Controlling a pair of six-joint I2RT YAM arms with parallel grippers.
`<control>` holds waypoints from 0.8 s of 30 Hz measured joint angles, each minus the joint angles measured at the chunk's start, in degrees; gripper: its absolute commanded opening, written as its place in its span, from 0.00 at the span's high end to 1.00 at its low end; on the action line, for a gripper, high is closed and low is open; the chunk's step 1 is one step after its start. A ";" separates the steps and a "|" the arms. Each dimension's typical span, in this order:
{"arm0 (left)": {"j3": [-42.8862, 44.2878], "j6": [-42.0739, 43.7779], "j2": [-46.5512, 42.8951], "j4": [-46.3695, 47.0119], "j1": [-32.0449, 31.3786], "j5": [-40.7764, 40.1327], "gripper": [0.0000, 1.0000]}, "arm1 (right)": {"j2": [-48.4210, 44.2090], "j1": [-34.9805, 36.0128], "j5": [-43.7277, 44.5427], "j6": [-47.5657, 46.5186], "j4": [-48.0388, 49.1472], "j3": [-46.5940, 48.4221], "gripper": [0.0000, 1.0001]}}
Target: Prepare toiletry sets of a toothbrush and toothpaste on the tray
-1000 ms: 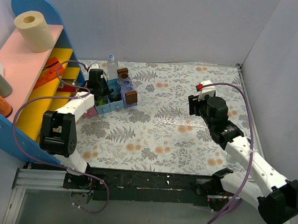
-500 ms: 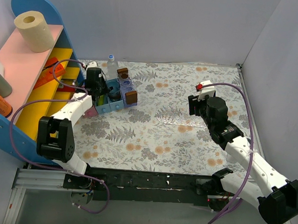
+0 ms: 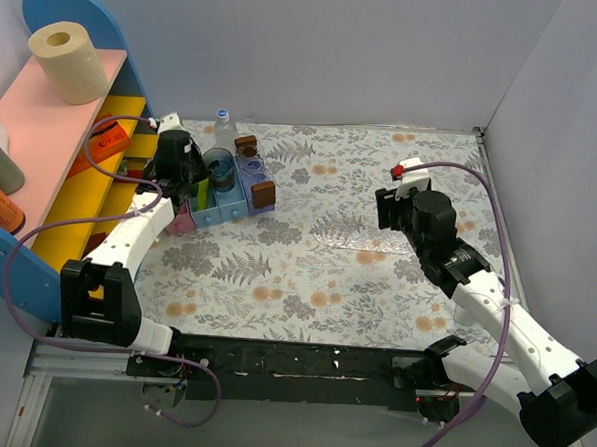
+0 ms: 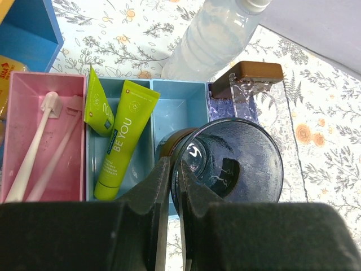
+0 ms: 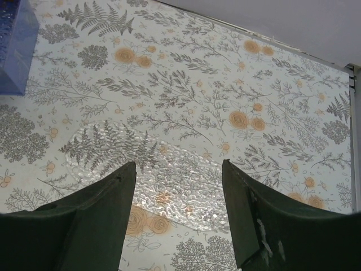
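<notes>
walls (image 3: 338, 45): plain pale grey, closing the back and the 3 o'clock side
worktop (image 3: 305, 284): grey and orange floral print, flat, runs to the walls
shelf (image 3: 52, 151): 9 o'clock edge, pink top, yellow tiers, blue ends
left end effector (image 4: 172, 226): at 10 o'clock of the worktop, jaws narrow, pinching the rim of the dark glass cup
right end effector (image 5: 179, 169): at 3 o'clock, spread wide, holding nothing, hanging over the tray
blue compartment box (image 3: 229, 208): 10 o'clock, beside the shelf foot
tray (image 5: 107, 149): clear, rippled, flat on the print just right of centre; nothing on it
water bottle (image 4: 214, 39): clear, at 12 o'clock of the box
toilet roll (image 3: 65, 63): on the shelf top
dark glass cup (image 4: 231, 158): open mouth up, over the box's middle cells
pink bin (image 4: 22, 96): touching the box's 9 o'clock side
toothpaste (image 4: 121, 141): two yellow-green tubes in the box's leftmost blue cell, the shorter at 10 o'clock of the longer
toothbrush (image 4: 34, 141): in the pink bin, head toward 12 o'clock; looks like a second alongside
</notes>
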 measured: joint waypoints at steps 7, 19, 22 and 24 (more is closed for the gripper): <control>-1.01 0.00 -4.61 -0.63 0.09 0.26 1.00 | 1.09 1.79 0.79 0.04 -0.63 3.50 0.31; -0.94 0.85 -9.68 -2.25 -0.33 2.93 1.00 | 4.26 7.34 3.82 0.72 -3.48 10.73 0.30; -0.13 1.31 -10.34 -2.89 -1.29 2.99 1.00 | 4.13 8.02 4.37 1.33 -3.58 12.02 0.30; 0.94 1.73 -10.49 -3.23 -2.71 2.43 1.00 | 4.09 8.24 4.66 1.75 -3.67 12.52 0.30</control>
